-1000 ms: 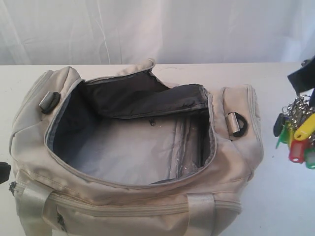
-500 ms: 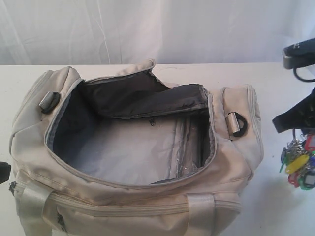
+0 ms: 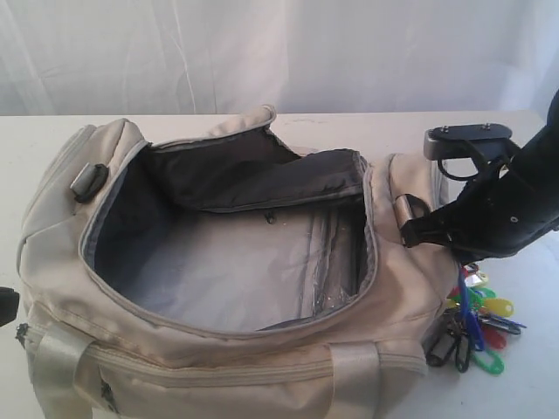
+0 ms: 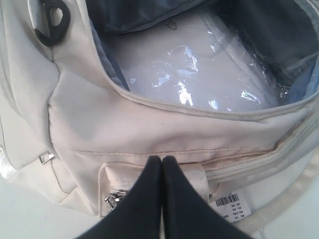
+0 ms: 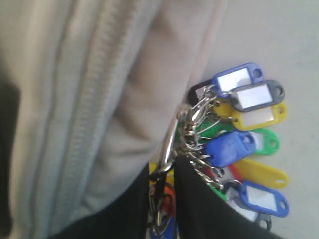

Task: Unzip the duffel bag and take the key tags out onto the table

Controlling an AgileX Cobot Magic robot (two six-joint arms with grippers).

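Note:
The cream duffel bag (image 3: 227, 349) lies unzipped on the white table (image 3: 524, 384), its grey lining (image 3: 218, 262) showing and nothing visible inside. Tight against the bag's right end, my right gripper (image 3: 463, 262) is shut on the metal rings (image 5: 192, 124) of the key tags (image 3: 479, 319). The coloured tags hang in a bunch beside the bag (image 5: 99, 99). My left gripper (image 4: 162, 159) is shut with nothing in it, its tips in the air, clear of the bag's left front. Only a black sliver of it (image 3: 5, 305) shows in the exterior view.
A white curtain (image 3: 279, 52) hangs behind the table. A black D-ring (image 3: 87, 181) sits on the bag's left end. A barcode label (image 4: 229, 206) hangs low on the bag's front side. Clear plastic film (image 4: 189, 79) covers the bag's floor.
My right gripper has come in from the right edge and down to the bag's right end, bringing the hanging key tags down towards the table. The left arm stayed still; the bag's right end was pushed slightly left.

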